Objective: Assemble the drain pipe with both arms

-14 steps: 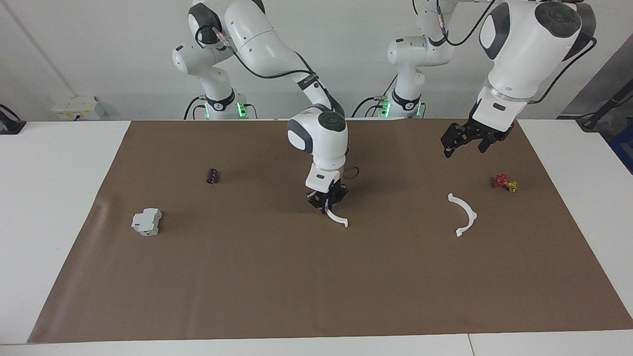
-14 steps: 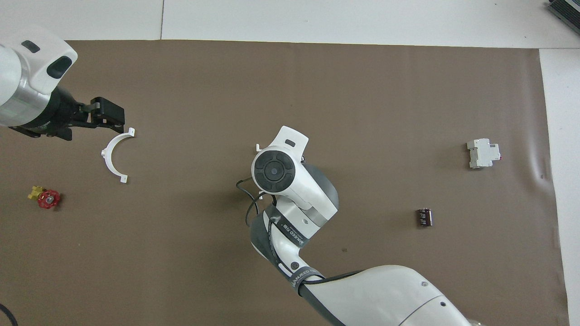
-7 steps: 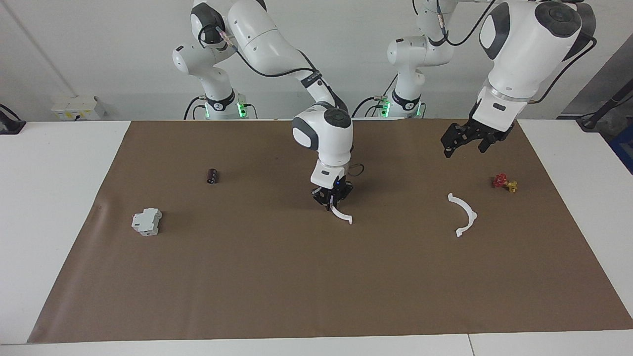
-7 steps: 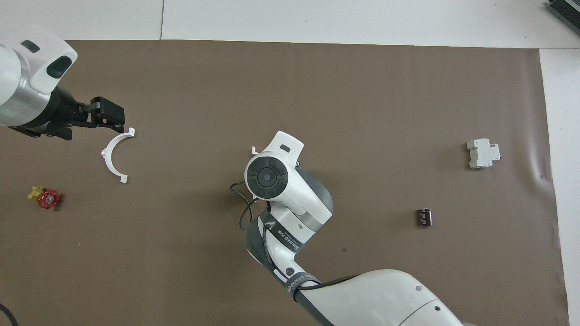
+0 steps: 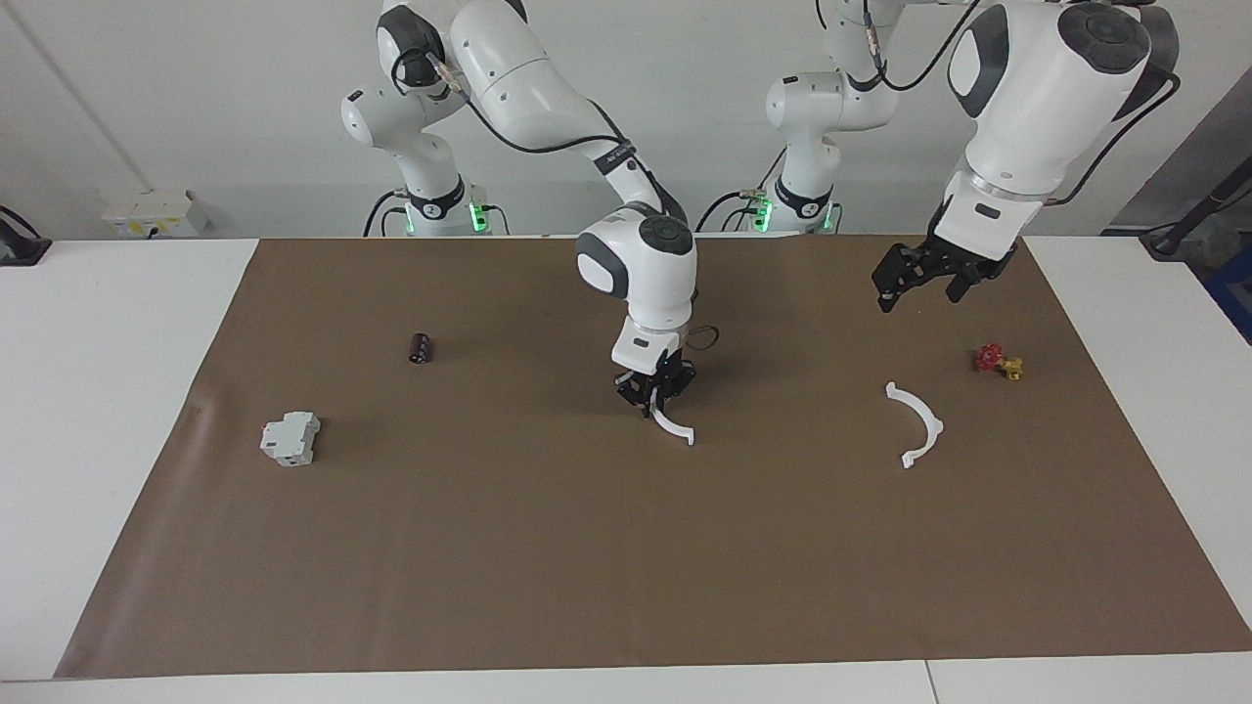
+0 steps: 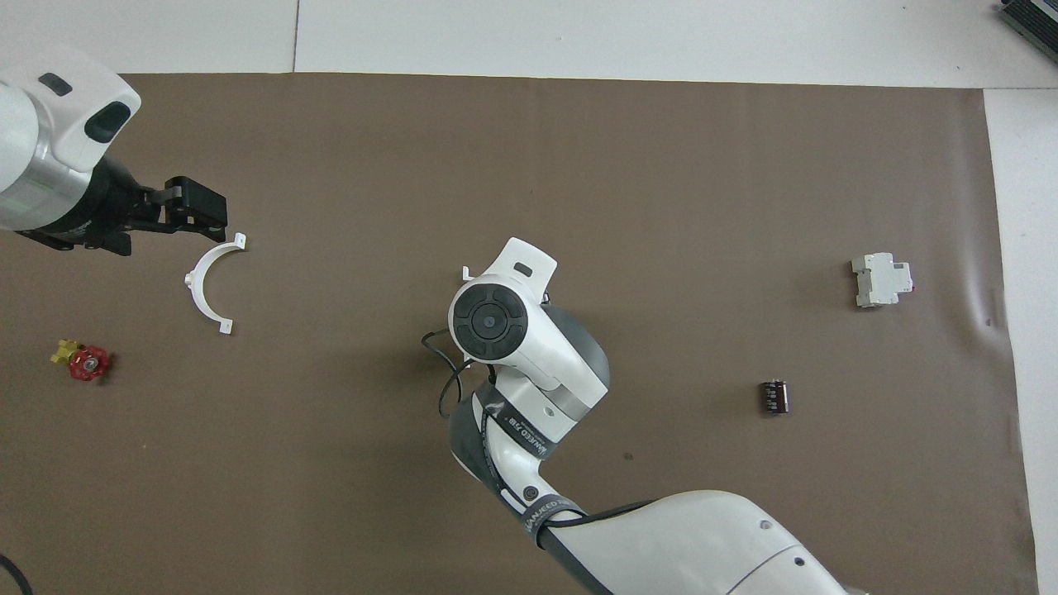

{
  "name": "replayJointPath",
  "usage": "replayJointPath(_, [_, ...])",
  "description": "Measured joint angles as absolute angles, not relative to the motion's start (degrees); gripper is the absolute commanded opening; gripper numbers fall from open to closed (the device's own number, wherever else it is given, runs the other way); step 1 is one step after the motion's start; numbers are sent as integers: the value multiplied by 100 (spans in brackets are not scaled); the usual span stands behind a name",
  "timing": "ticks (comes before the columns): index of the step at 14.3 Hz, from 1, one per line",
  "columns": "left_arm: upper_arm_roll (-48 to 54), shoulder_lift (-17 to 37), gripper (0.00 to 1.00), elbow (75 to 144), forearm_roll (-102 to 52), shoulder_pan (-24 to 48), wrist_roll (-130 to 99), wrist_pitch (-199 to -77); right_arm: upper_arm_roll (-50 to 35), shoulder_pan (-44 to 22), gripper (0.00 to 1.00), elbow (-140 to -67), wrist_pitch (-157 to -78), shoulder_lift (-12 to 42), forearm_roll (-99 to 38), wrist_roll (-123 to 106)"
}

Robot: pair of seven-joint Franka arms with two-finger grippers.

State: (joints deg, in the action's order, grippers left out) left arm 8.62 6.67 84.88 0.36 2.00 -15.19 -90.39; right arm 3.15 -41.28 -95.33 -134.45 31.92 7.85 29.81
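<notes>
At the middle of the brown mat (image 5: pixel 489 548), one white arc (image 5: pixel 675 428) is seen hanging from the right gripper (image 5: pixel 653 399), its middle pinched between the closed fingers and its ends close to the mat; whether they touch cannot be told. In the overhead view only the arc's tips are shown past the wrist, the gripper itself being hidden. Toward the left arm's end of the mat, the second arc (image 5: pixel 916 423) is found lying flat, untouched, well apart from the held one. Above the mat, between that arc and the edge nearest the robots, the left gripper (image 5: pixel 915 277) is held up in the air with fingers spread wide and nothing between them. A red-and-yellow valve (image 5: pixel 998 362) is placed near that same end edge. Toward the right arm's end, a grey block (image 5: pixel 290 438) and a small dark cylinder (image 5: pixel 421 347) are set on the mat
</notes>
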Motion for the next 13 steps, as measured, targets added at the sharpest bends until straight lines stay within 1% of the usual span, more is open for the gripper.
replayJointPath(3, [860,667,100,8488,36,200,-1519,-9039,367,-4054,100,-9464,-13411,3145,785,2993])
replayJointPath(5, [860,667,100,8488,36,200,-1519,-9040,390,-3875,100,-9378,-13191,2915,785,2996])
replayJointPath(7, [859,667,100,8488,36,200,-1519,-9040,414,-3576,100,-9306,-12791,2469,785,2996])
replayJointPath(10, [843,667,100,8488,36,200,-1519,-9040,424,-2872,100,-9299,-12213,1697,785,2868])
replayJointPath(13, [819,667,100,8488,36,200,-1469,-9040,427,-2222,100,-9309,-11879,1219,785,2173])
